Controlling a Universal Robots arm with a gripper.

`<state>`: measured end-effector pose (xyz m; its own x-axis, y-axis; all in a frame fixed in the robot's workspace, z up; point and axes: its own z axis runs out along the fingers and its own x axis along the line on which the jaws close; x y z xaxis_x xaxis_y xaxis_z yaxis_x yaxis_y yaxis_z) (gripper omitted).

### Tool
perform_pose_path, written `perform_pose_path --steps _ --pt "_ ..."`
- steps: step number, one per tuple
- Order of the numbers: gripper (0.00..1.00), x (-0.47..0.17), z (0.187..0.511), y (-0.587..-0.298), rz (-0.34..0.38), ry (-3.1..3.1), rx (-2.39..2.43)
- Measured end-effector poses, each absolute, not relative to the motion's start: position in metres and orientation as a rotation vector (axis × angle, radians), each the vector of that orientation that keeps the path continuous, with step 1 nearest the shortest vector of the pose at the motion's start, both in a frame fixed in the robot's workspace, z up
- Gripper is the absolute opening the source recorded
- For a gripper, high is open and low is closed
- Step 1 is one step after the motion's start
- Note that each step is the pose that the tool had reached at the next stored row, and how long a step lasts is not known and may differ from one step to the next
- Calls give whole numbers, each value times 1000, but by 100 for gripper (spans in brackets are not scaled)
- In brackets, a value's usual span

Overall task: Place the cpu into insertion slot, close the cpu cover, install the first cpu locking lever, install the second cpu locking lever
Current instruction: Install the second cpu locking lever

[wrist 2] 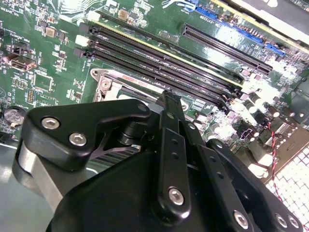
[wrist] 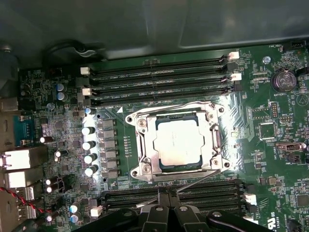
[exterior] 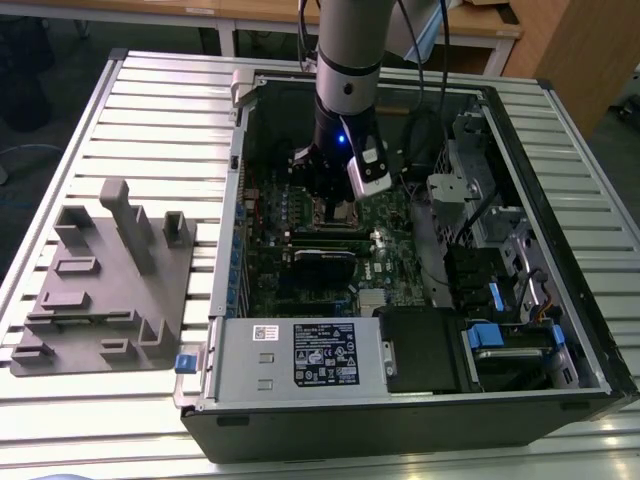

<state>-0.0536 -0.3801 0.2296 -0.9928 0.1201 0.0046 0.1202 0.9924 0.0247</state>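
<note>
One cpu [wrist: 179, 143] under cpu cover [wrist: 145, 151], first wrist view

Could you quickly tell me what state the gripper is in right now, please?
Gripper: shut, holding nothing, poised just above the cpu cover, which is closed over the cpu.

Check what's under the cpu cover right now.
The cpu sits under the closed cpu cover, its grey top showing through the cut-out. The insertion slot beneath is covered.
</note>
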Motion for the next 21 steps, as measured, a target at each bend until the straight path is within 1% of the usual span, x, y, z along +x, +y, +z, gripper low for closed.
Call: perform_pose_path --steps 4,11,21 --pt "11 -57 228 -380 -39 -3133 -189" --pt "11 -71 216 -381 -39 -3134 -189" --pt "11 -72 212 -381 -40 -3134 -189"
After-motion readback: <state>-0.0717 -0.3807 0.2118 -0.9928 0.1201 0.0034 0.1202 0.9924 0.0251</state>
